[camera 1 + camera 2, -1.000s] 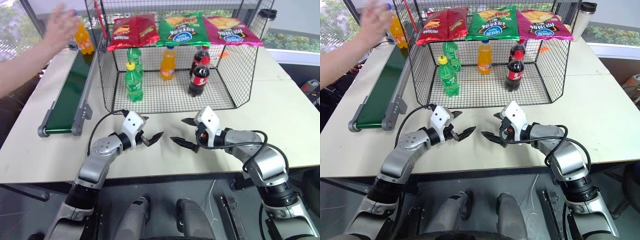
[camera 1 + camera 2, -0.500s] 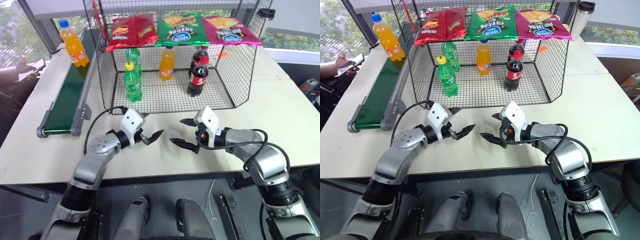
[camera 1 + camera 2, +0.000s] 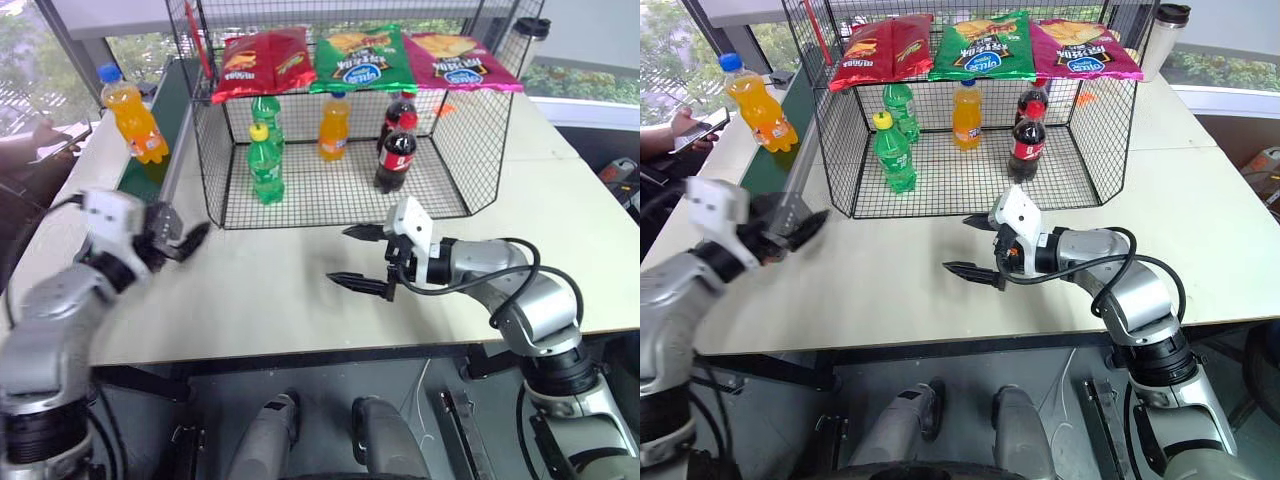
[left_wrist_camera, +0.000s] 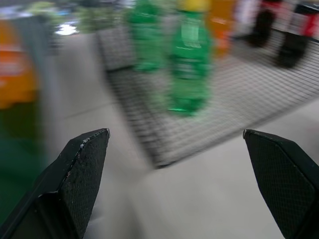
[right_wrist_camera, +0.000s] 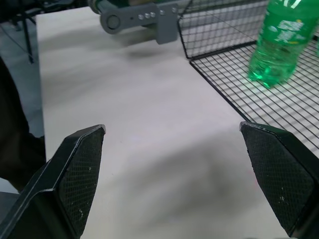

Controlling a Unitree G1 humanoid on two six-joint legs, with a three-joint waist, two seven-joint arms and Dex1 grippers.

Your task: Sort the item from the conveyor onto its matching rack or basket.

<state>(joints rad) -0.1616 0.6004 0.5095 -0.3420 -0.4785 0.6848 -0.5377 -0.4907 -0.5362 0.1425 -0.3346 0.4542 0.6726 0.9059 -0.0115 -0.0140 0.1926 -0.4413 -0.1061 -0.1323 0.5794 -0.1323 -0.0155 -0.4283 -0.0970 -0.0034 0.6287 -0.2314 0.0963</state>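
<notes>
The item, an orange soda bottle (image 3: 130,118) with a blue cap, stands upright on the dark green conveyor (image 3: 172,95) at the left, free of both grippers. My left gripper (image 3: 182,230) hovers open and empty in front of the conveyor's near end, below the bottle. In the left wrist view its fingers (image 4: 79,174) spread wide, with the orange bottle (image 4: 15,69) blurred off to one side. My right gripper (image 3: 338,255) is open and empty over the table, in front of the black wire cage (image 3: 212,170). The right wrist view shows its fingers (image 5: 79,169) wide apart above bare tabletop.
Inside the cage stand two green bottles (image 3: 266,160), an orange one (image 3: 335,128) and two cola bottles (image 3: 397,150); three chip bags (image 3: 363,58) lie on its top. A person's hand with a phone (image 3: 695,125) is at the far left. A lidded cup (image 3: 535,32) stands far right.
The person's hand has let go of the orange bottle, which has ridden nearer along the belt. My left arm swung left and up to the conveyor's near end. The right gripper rose slightly.
</notes>
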